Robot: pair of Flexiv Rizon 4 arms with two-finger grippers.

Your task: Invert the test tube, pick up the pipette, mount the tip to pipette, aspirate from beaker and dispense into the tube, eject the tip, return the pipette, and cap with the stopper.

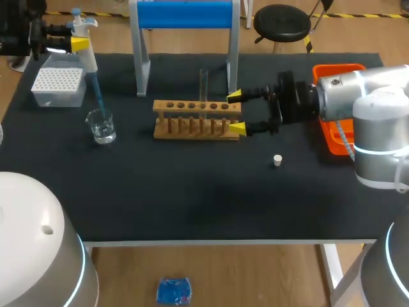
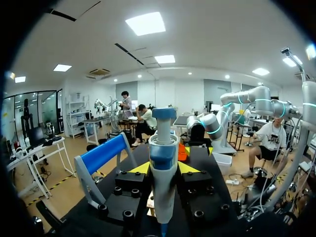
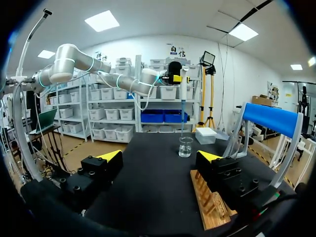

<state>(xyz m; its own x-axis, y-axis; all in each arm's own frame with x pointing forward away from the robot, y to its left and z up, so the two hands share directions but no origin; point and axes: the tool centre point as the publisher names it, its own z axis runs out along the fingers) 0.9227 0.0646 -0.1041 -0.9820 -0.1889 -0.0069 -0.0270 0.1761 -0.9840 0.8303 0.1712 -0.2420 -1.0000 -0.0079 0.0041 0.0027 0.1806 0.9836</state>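
My left gripper (image 1: 80, 43) is shut on the white and blue pipette (image 1: 85, 38) at the table's far left. Its blue tip (image 1: 97, 93) slants down to the mouth of the glass beaker (image 1: 101, 125). In the left wrist view the pipette (image 2: 163, 163) stands between the fingers of the left gripper (image 2: 164, 169). A clear test tube (image 1: 204, 82) stands upright in the wooden rack (image 1: 197, 119). My right gripper (image 1: 236, 112) is open, its yellow tips either side of the rack's right end. The right wrist view has the rack (image 3: 210, 203) beside the right gripper (image 3: 160, 157) and the beaker (image 3: 185, 146) ahead. A white stopper (image 1: 277, 160) lies in front of the right arm.
A white tip box (image 1: 59, 85) sits behind the beaker at the far left. The blue-topped pipette stand (image 1: 185, 15) rises behind the rack. An orange tray (image 1: 333, 137) lies at the right edge, partly under my right arm.
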